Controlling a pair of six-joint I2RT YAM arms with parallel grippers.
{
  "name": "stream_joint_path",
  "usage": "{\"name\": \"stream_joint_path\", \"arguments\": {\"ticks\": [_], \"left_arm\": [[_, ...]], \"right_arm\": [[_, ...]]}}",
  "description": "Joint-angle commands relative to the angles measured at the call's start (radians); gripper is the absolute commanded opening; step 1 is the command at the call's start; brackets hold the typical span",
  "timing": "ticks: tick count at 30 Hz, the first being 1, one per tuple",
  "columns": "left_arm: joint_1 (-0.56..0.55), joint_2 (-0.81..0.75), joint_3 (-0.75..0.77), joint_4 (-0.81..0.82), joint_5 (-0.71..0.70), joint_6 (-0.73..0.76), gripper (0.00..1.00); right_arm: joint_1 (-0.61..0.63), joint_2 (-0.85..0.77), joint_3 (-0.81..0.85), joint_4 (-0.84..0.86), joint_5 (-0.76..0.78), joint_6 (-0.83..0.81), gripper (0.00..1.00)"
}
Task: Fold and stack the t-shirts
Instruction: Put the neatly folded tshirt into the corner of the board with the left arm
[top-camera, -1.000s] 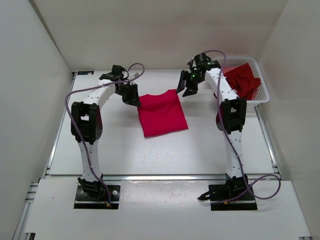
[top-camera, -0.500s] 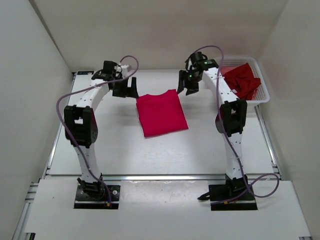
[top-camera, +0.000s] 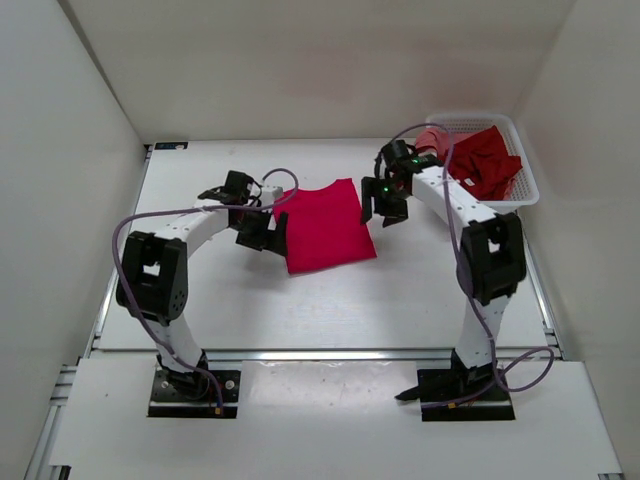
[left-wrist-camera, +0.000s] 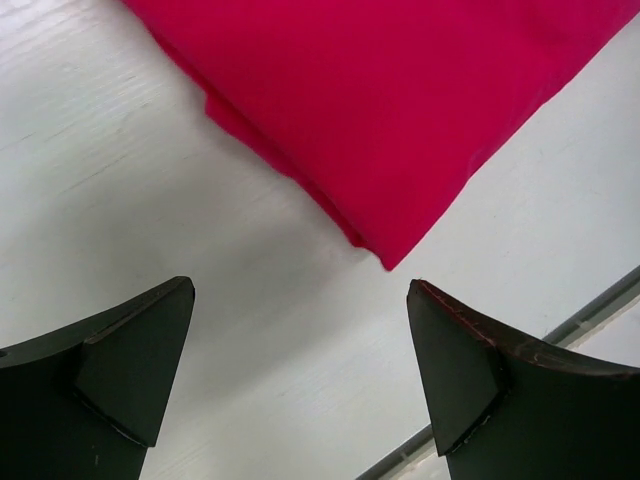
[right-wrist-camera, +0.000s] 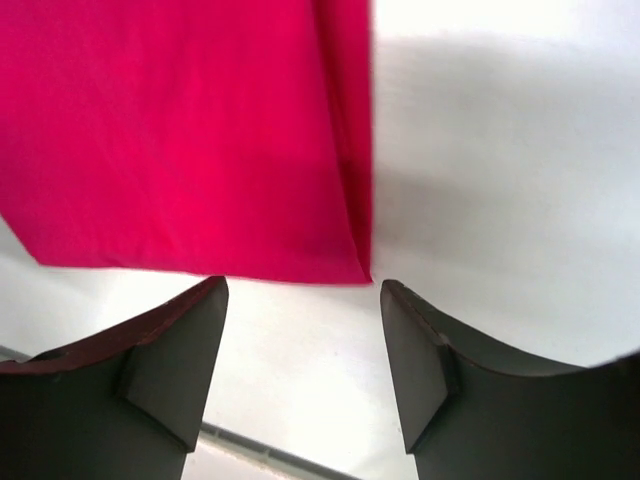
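A folded bright pinkish-red t-shirt (top-camera: 322, 225) lies flat in the middle of the table. My left gripper (top-camera: 272, 232) is at its left edge, open and empty. In the left wrist view the shirt's (left-wrist-camera: 400, 100) near corner points down between the wide-spread fingers of the left gripper (left-wrist-camera: 300, 288), just ahead of their tips. My right gripper (top-camera: 385, 208) is at the shirt's right edge, open and holding nothing. In the right wrist view the right gripper (right-wrist-camera: 303, 288) stands just short of the shirt's (right-wrist-camera: 180, 130) folded edge. A dark crimson t-shirt (top-camera: 488, 160) and a salmon pink one (top-camera: 432, 139) lie crumpled in the basket.
The white mesh basket (top-camera: 530, 178) stands at the far right corner of the table, close behind my right arm. White walls close in the table on the left, far and right sides. A metal rail (top-camera: 320, 353) runs along the near edge.
My left gripper has let go of the shirt's far left corner, opened wide and moved nearer along the left edge. My right gripper has dropped to the right edge and opened wider.
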Motion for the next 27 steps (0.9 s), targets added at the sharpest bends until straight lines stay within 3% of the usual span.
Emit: {"name": "stream_joint_path", "arguments": {"ticks": [1, 8, 11, 16, 18, 22, 27], "left_arm": [[-0.041, 0.011, 0.0, 0.096, -0.021, -0.046, 0.98], [-0.052, 0.172, 0.062, 0.079, 0.003, -0.12, 0.99], [-0.055, 0.224, 0.099, 0.061, -0.023, -0.123, 0.9], [-0.071, 0.256, 0.138, 0.065, -0.075, -0.126, 0.42], [-0.08, 0.267, 0.158, 0.061, -0.083, -0.12, 0.32], [-0.09, 0.281, 0.181, 0.059, -0.115, -0.106, 0.0], [-0.025, 0.311, 0.277, 0.047, -0.113, -0.086, 0.0]], "right_arm": [[-0.024, -0.182, -0.179, 0.155, 0.016, 0.048, 0.62], [-0.061, -0.387, -0.421, 0.175, 0.049, 0.067, 0.61], [-0.076, -0.459, -0.48, 0.185, 0.052, 0.073, 0.59], [-0.11, -0.57, -0.572, 0.22, 0.049, 0.099, 0.58], [-0.133, -0.617, -0.604, 0.234, 0.048, 0.102, 0.57], [-0.151, -0.67, -0.633, 0.229, 0.049, 0.103, 0.56], [-0.17, -0.693, -0.655, 0.218, 0.049, 0.1, 0.56]]}}
